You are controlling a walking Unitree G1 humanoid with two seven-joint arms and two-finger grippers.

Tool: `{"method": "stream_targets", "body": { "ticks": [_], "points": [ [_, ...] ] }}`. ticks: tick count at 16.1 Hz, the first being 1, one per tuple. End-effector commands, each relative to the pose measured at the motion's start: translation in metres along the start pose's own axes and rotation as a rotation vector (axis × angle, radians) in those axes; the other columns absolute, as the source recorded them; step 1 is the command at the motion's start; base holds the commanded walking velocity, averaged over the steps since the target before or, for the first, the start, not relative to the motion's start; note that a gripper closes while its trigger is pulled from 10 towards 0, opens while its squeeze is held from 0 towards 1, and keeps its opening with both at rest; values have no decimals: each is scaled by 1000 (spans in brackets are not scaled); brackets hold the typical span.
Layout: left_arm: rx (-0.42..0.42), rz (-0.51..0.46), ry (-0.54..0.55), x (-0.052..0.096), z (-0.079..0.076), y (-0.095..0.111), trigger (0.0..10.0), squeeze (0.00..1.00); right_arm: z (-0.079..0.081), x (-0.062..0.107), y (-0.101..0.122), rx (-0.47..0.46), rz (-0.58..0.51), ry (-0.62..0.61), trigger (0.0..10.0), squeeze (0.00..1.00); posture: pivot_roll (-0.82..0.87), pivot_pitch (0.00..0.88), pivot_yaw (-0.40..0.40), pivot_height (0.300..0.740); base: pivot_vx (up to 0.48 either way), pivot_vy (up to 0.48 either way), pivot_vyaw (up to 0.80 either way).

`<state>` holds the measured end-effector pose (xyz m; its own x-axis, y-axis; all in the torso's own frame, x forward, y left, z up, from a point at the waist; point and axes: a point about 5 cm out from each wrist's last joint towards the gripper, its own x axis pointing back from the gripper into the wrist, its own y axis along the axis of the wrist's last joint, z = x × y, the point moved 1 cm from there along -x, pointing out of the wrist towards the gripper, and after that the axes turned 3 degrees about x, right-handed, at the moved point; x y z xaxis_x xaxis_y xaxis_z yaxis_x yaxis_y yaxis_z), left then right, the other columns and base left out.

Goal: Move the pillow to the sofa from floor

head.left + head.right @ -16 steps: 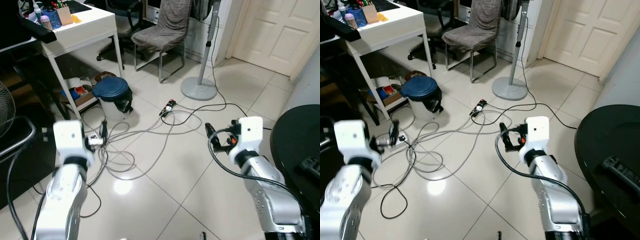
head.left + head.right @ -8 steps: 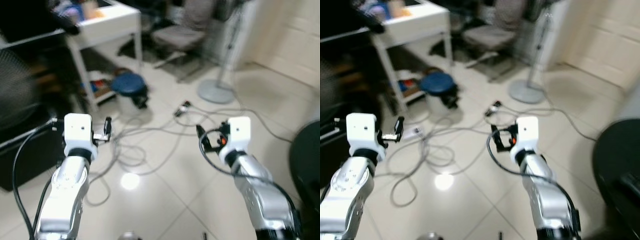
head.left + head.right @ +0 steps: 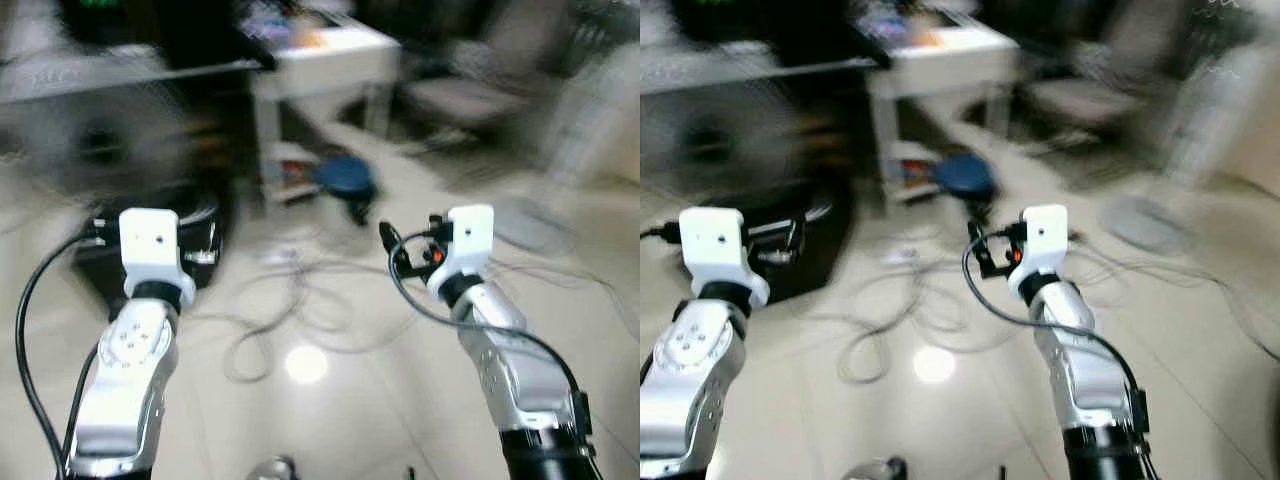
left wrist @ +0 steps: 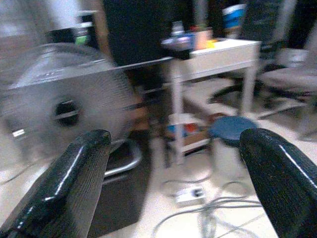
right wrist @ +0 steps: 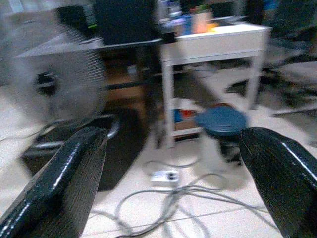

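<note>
No pillow or sofa can be made out; the picture is blurred by motion. Both silver arms are raised in front of me over the tiled floor. My left gripper [image 3: 207, 248] is open, its black fingers [image 4: 74, 188] spread wide with nothing between them. My right gripper [image 3: 391, 251] is open too, fingers [image 5: 277, 183] far apart and holding nothing. Both point toward the white desk [image 3: 320, 50] and the floor beneath it.
A blue-lidded bin [image 3: 342, 178] stands beside the desk. Grey cables [image 3: 290, 320] and a power strip [image 5: 163, 176] lie across the tiles ahead. A large standing fan [image 4: 64, 106] on a dark base is at the left. A chair [image 3: 470, 95] stands at the back right.
The camera has swung left: desk, bin and cables have slid right in the picture, the fan has come in, and blur has grown. Both arms keep their raised pose.
</note>
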<state>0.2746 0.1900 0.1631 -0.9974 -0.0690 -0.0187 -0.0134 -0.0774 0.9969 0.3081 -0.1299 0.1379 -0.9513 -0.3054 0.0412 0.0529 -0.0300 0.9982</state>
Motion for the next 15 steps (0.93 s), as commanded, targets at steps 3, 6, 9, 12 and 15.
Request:
{"method": "stream_targets", "body": {
  "ticks": [3,6,9,12,15],
  "points": [
    [17,24,1,1,-1,-1,10000,0,2,0,1,31,6,24,10000,0,113,0,-23,740,0,0,800],
    [12,53,-15,4,-3,-9,10000,0,-1,3,-8,61,54,23,10000,0,107,0,-31,740,0,0,800],
    [-86,91,-29,0,-2,-18,10000,0,-7,5,-27,29,145,-5,10000,0,89,0,-13,740,0,0,800],
    [-45,127,-40,1,0,-27,10000,0,-10,8,-37,28,181,-33,10000,0,67,0,20,740,0,0,800],
    [-67,165,-24,-5,1,-44,10000,0,-9,7,-41,34,193,-42,10000,0,47,0,38,740,0,0,800]
  ]
}}
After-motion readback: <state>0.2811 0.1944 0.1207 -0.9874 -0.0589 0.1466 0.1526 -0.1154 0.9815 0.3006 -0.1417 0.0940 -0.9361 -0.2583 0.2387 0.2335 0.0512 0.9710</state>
